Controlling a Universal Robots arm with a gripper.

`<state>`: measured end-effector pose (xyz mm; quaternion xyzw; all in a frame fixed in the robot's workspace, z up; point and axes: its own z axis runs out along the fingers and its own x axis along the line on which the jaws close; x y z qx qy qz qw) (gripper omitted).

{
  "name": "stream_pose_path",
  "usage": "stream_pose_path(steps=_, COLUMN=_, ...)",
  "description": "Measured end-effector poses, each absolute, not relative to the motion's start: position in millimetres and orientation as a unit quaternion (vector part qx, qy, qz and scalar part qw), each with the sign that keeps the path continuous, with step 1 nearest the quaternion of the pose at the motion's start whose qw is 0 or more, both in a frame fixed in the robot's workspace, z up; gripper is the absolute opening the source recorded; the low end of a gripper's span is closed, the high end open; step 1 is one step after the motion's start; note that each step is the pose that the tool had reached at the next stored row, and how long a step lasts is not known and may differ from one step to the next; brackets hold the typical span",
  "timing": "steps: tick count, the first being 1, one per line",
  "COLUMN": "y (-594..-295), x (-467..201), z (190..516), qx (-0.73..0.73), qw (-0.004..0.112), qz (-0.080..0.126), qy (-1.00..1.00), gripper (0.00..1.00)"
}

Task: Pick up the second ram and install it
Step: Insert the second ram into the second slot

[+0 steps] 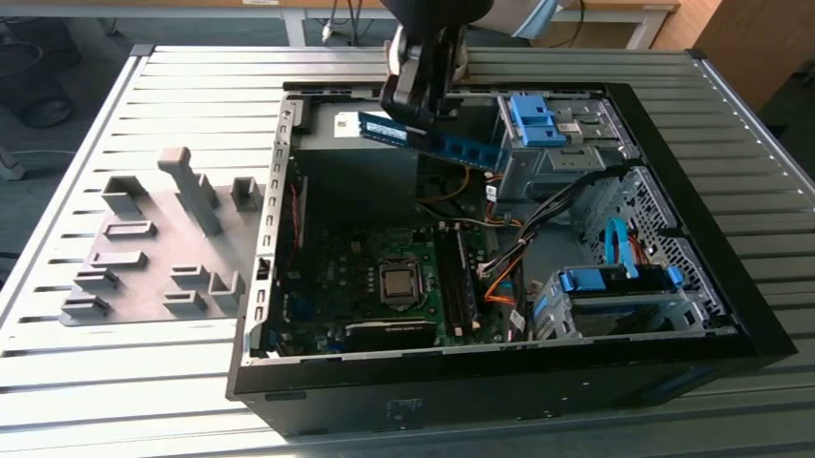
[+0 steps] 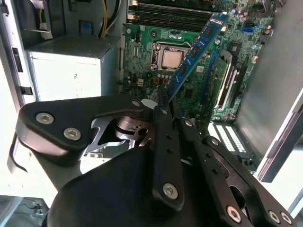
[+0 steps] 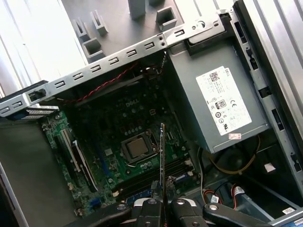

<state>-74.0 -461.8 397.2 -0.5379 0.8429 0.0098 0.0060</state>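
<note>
- Second ram, the long thin flat blue-teal memory stick with small dark chips, is up in the air over the open case. It's not seated in anything.
- The black robot gripper has its fingers clamped tight on the stick, closer to 1 end than the other. The longer part pokes out toward the exterior view's right and slopes down a bit.
- In the second wrist view the stick runs away from the gripper, with the green motherboard below it.
- In the first wrist view you see the stick edge-on, just a thin line coming up out of the gripper. It lines up just beside the square silver processor socket and crosses the long dark memory slots.
- The black metal computer case lies on its side with the panel off, sitting on a grey slatted metal table.
- A grey power supply box with a white label sits in 1 corner of the case.
- There are 2 blue plastic drive brackets along the exterior view's right side of the case.
- The grey plastic fixture blocks stand on the table at the exterior view's left of the case, well apart from the gripper.
</note>
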Motion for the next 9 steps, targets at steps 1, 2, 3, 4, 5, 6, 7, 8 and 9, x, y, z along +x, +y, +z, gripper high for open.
stream_pose_path(steps=1, y=-461.8, x=-74.0, z=397.1, qx=-0.535, qw=0.006, qz=0.01, qy=0.845, gripper=0.14)
stream_pose_path(steps=2, y=-461.8, x=-74.0, z=397.0, qx=-0.532, qw=0.006, qz=0.01, qy=0.847, gripper=0.14)
stream_pose_path(steps=3, y=-461.8, x=-74.0, z=397.0, qx=-0.529, qw=0.006, qz=0.01, qy=0.849, gripper=0.14)
stream_pose_path(steps=4, y=-461.8, x=-74.0, z=396.9, qx=-0.524, qw=0.006, qz=0.01, qy=0.852, gripper=0.14)
stream_pose_path(steps=5, y=-461.8, x=-74.0, z=396.8, qx=-0.518, qw=0.006, qz=0.01, qy=0.855, gripper=0.14)
stream_pose_path(steps=6, y=-461.8, x=-74.0, z=396.7, qx=-0.512, qw=0.006, qz=0.01, qy=0.859, gripper=0.14)
stream_pose_path(steps=7, y=-461.8, x=-74.0, z=396.6, qx=-0.505, qw=0.006, qz=0.01, qy=0.863, gripper=0.14)
stream_pose_path(steps=8, y=-461.8, x=-74.0, z=396.4, qx=-0.498, qw=0.006, qz=0.009, qy=0.867, gripper=0.14)
stream_pose_path(steps=9, y=-461.8, x=-74.0, z=396.3, qx=-0.491, qw=0.007, qz=0.009, qy=0.871, gripper=0.14)
